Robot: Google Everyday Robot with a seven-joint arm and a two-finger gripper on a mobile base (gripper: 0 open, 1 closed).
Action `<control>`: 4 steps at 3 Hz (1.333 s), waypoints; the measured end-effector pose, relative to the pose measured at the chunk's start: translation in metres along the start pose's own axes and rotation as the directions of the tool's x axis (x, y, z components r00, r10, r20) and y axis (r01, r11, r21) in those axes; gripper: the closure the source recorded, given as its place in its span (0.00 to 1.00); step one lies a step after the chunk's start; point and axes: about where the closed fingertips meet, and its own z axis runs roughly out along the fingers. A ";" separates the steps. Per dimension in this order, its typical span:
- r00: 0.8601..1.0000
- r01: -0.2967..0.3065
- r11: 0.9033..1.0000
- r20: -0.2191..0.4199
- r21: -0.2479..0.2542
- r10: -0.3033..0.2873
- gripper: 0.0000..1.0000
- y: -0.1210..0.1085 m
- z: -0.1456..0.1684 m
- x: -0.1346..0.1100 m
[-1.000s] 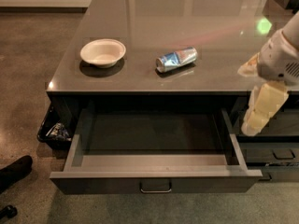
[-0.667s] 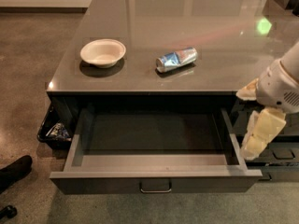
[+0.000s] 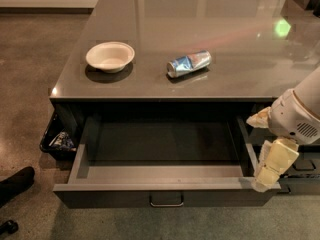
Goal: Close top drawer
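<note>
The top drawer (image 3: pixel 165 196) is pulled wide open under the grey counter. It is dark grey with a small loop handle (image 3: pixel 166 200) at the centre of its front and paler inner walls. Its inside looks empty. My gripper (image 3: pixel 265 176) hangs at the drawer's front right corner, its pale fingers pointing down and touching or just above the top edge of the drawer front. The white arm reaches in from the right.
A white bowl (image 3: pixel 110 56) and a crushed blue-and-silver can (image 3: pixel 189 64) lie on the counter (image 3: pixel 200 14). More dark drawer fronts (image 3: pixel 300 176) stand to the right behind the gripper. A bin with wrappers (image 3: pixel 60 141) sits left of the drawer. A dark shoe (image 3: pixel 15 184) is at lower left.
My gripper has moved down and toward the camera, from beside the drawer's right wall to its front right corner. The drawer has not moved.
</note>
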 end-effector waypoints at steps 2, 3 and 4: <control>1.000 0.001 0.995 0.027 -0.102 0.002 0.00 0.004 0.059 0.015; 1.000 0.008 0.984 0.031 -0.177 -0.003 0.00 0.022 0.102 0.021; 1.000 0.008 0.984 0.031 -0.178 -0.003 0.00 0.023 0.102 0.021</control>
